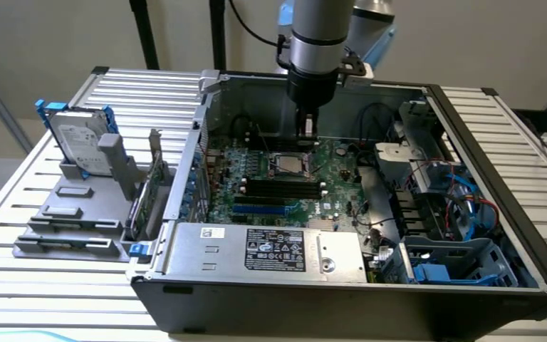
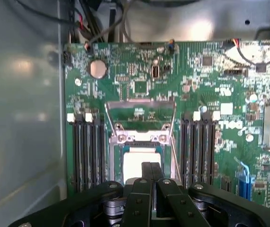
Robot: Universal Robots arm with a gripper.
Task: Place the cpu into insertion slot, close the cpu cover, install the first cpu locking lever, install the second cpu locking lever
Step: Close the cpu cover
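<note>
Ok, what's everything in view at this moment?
case: one, black, open on the table
table: one, silver slats, under the case
board: one, green, inside the case
slot: one, silver-rimmed, mid-board
cpu: one, pale, in the slot
cover: one, silver, open beside the slot
memory slots: eight, black, four each side of the slot
battery: one, silver, on the board
power supply: one, silver, case's near edge
hard drive: one, silver, on grey rack, exterior view's left
gripper: one, black, shut, over the cpu
</note>
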